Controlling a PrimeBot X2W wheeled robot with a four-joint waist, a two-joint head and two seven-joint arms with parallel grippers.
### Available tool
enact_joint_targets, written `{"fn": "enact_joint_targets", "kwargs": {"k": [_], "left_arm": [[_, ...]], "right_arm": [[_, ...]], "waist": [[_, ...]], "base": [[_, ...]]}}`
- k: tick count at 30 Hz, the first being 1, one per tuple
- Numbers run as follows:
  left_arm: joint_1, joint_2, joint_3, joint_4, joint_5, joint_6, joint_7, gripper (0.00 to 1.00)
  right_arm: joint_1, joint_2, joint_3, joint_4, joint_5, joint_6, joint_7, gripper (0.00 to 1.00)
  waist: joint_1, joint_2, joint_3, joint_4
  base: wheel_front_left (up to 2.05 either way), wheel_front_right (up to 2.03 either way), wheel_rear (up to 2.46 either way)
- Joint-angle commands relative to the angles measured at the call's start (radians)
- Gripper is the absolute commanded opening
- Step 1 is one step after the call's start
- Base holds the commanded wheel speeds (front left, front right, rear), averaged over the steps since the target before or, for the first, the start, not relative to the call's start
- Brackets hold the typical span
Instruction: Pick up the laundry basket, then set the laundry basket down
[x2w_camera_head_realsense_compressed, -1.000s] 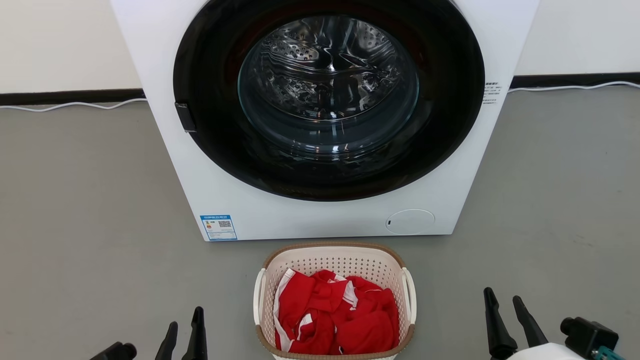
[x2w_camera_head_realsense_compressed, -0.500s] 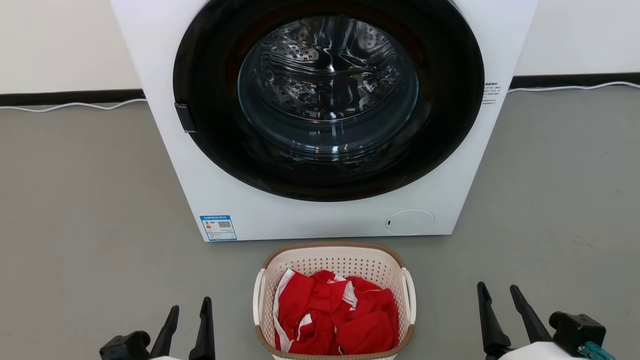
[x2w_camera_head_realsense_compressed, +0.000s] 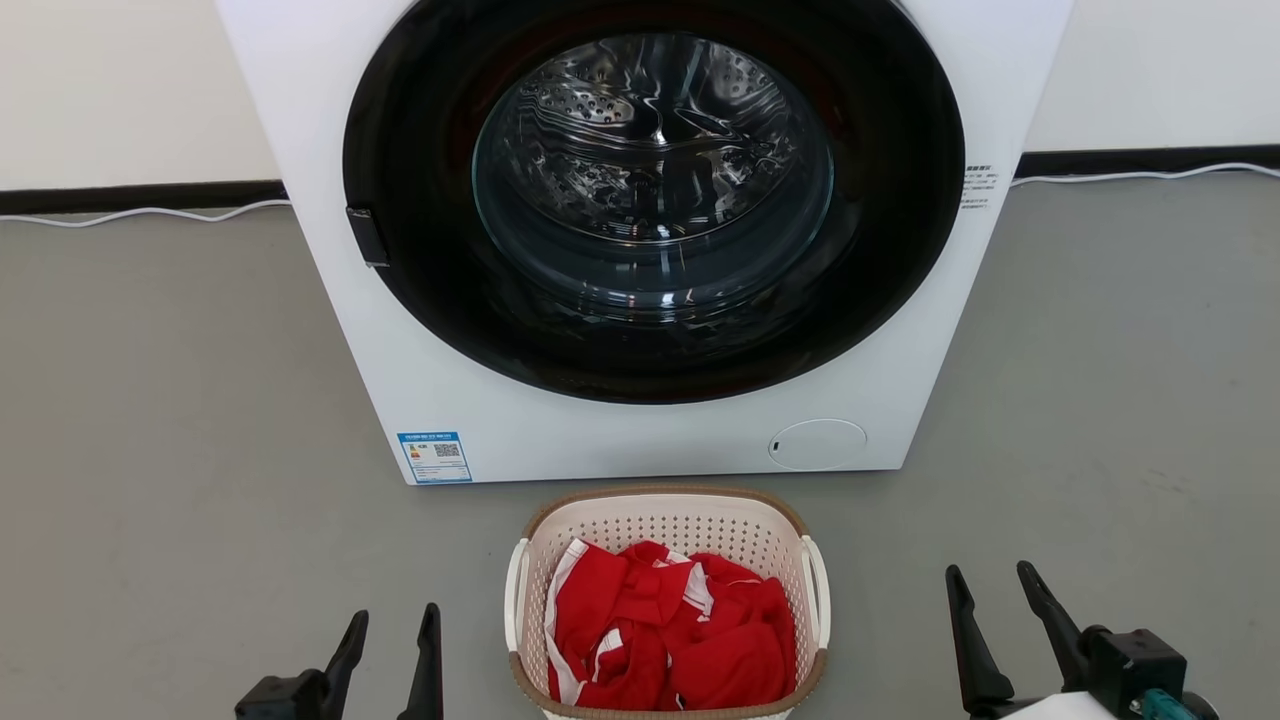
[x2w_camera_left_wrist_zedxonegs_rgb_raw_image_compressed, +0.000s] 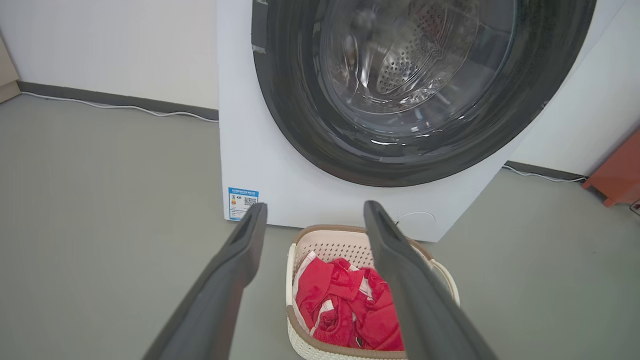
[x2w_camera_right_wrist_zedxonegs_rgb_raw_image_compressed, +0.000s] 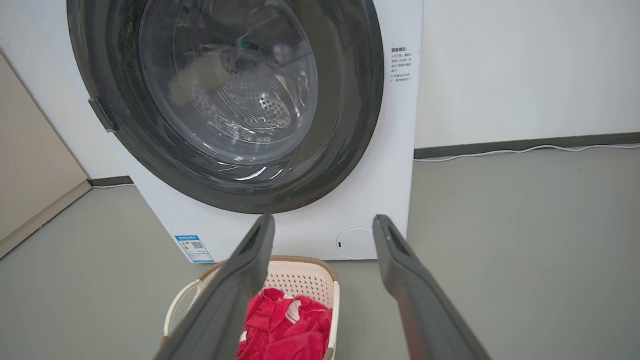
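The laundry basket (x2w_camera_head_realsense_compressed: 680, 525) stands on the grey floor just in front of the washer, cream-white and perforated with a brown rim and white loop handles on both sides. Red and white clothes (x2w_camera_head_realsense_compressed: 670, 630) lie inside it. My left gripper (x2w_camera_head_realsense_compressed: 395, 612) is open to the basket's left, apart from it, with nothing between its fingers. My right gripper (x2w_camera_head_realsense_compressed: 988, 570) is open to the basket's right, farther off, also with nothing in it. Past the open left gripper (x2w_camera_left_wrist_zedxonegs_rgb_raw_image_compressed: 315, 205), the left wrist view has the laundry basket (x2w_camera_left_wrist_zedxonegs_rgb_raw_image_compressed: 332, 246). The right gripper (x2w_camera_right_wrist_zedxonegs_rgb_raw_image_compressed: 324, 217) frames the laundry basket (x2w_camera_right_wrist_zedxonegs_rgb_raw_image_compressed: 300, 280) at lower left.
A white front-loading washer (x2w_camera_head_realsense_compressed: 600, 440) with a dark round glass door, shut, rises right behind the basket. A white cable (x2w_camera_head_realsense_compressed: 150, 212) runs along the wall's foot. An orange-red object (x2w_camera_left_wrist_zedxonegs_rgb_raw_image_compressed: 620, 175) stands at the far right. Bare grey floor lies on both sides.
Both grippers have turned somewhat, nearly in place, staying open. The basket has not moved.
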Motion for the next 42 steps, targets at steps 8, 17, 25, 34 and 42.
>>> {"fn": "enact_joint_targets", "kwargs": {"k": [8, 17, 25, 34, 42], "left_arm": [[-0.018, 0.015, 0.003, -0.031, 0.137, 0.014, -0.042, 1.0], [-0.012, 0.017, -0.008, -0.034, 0.232, 0.019, -0.066, 1.0], [-0.015, 0.017, -0.004, -0.029, 0.235, 0.017, -0.066, 1.0], [-0.017, 0.017, -0.003, -0.023, 0.23, 0.017, -0.066, 1.0], [-0.02, 0.017, -0.001, -0.012, 0.22, 0.022, -0.066, 1.0]], "right_arm": [[-0.008, -0.015, 0.014, -0.028, -0.141, 0.003, -0.05, 1.0], [0.0, -0.017, 0.004, -0.028, -0.234, 0.003, -0.074, 1.0], [0.0, -0.017, 0.002, -0.025, -0.229, 0.003, -0.074, 1.0], [0.0, -0.017, 0.003, -0.025, -0.223, 0.003, -0.074, 1.0], [-0.006, -0.017, 0.004, -0.023, -0.218, 0.003, -0.074, 1.0]], "waist": [[0.0, 0.0, -0.001, 0.004], [0.0, 0.0, -0.003, 0.004], [0.0, 0.0, -0.004, 0.002], [0.0, 0.0, -0.002, 0.002], [0.0, 0.0, 0.01, 0.003]], "base": [[0.0, 0.0, 0.0], [0.0, 0.0, 0.0], [0.0, 0.0, 0.0], [0.0, 0.0, 0.0], [0.0, 0.0, 0.0]]}}
